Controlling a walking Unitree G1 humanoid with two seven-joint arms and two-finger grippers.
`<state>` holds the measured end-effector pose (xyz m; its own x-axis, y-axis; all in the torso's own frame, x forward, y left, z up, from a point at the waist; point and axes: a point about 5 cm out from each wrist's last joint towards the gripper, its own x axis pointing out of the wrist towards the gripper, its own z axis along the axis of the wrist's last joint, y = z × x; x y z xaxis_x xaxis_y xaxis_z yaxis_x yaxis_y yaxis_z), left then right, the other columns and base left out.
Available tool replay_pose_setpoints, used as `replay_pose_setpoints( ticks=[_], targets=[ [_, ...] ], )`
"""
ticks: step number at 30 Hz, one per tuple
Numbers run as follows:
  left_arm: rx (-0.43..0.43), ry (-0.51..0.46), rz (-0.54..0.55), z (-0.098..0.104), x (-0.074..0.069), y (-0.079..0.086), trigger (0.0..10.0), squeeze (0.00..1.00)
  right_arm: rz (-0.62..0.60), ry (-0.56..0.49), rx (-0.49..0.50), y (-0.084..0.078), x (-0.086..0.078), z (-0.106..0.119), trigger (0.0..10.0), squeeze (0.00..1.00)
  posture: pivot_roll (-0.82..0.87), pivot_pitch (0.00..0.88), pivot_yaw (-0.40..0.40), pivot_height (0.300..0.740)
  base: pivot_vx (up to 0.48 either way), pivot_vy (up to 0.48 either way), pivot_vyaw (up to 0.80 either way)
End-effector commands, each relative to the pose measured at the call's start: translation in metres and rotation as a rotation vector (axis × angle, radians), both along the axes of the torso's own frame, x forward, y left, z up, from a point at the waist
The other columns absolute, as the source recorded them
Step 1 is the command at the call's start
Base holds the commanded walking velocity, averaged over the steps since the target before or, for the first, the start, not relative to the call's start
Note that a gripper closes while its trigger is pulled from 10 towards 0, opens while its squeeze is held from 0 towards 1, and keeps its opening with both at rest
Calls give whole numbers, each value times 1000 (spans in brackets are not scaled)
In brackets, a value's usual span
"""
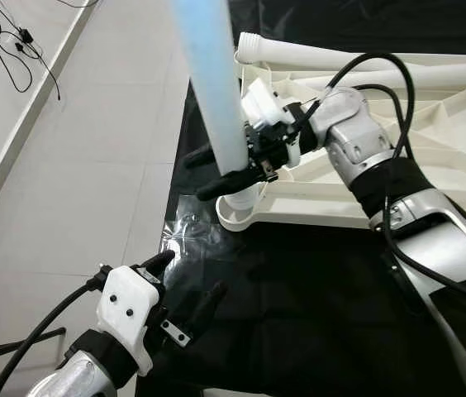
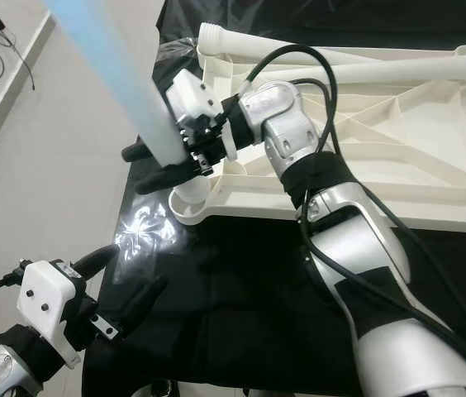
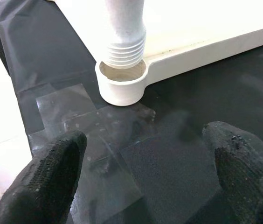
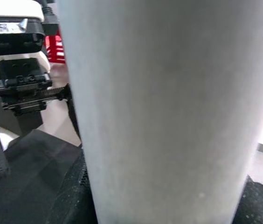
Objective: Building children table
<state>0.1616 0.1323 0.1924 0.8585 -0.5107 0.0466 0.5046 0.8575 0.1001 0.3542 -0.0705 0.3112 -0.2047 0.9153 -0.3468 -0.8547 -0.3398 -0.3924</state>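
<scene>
Left gripper (image 1: 185, 291) is hovering low over the black sheet (image 1: 299, 306), fingers spread apart, gripping nothing. Ahead of it, clear tape (image 3: 89, 140) is shining on the sheet beside the corner socket (image 3: 121, 86). The table top (image 1: 398, 157) is lying upside down on the sheet, ribs facing up. A pale leg (image 1: 212, 83) is standing upright with its threaded end (image 3: 126, 52) held just over that socket, not yet in it; its upper end is running out of frame. Right gripper (image 1: 231, 172) is clamped on the leg just above the socket. Two more legs (image 1: 365, 62) are lying across the underside. No readable writing anywhere. Right wrist view is mostly filled by the leg's surface.
</scene>
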Motion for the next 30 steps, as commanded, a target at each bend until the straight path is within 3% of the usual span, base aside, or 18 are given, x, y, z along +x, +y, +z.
replay_pose_setpoints(
  ticks=[1, 14, 20, 25, 30],
  targets=[
    [2, 28, 3, -3, -2, 1, 10000, 0, -68, 185, -122, -17, 3, -46, 10000, 0, 72, 392, 28, 740, 0, 0, 0],
    [9, 28, 4, -5, 2, 3, 10000, 0, 53, 253, -30, -3, -12, -53, 10000, 0, 72, 381, 32, 740, 0, 0, 0],
    [12, 25, 6, -5, 3, 4, 10000, 0, 68, 227, -132, -4, -15, -64, 10000, 0, 71, 377, 34, 740, 0, 0, 0],
    [12, 26, 5, -6, 3, 4, 10000, 0, 59, 103, -310, -10, -11, -74, 10000, 0, 72, 374, 34, 740, 0, 0, 0],
    [12, 27, 5, -6, 3, 4, 10000, 0, 65, 85, -330, -10, -12, -74, 10000, 0, 73, 373, 33, 740, 0, 0, 0]
  ],
)
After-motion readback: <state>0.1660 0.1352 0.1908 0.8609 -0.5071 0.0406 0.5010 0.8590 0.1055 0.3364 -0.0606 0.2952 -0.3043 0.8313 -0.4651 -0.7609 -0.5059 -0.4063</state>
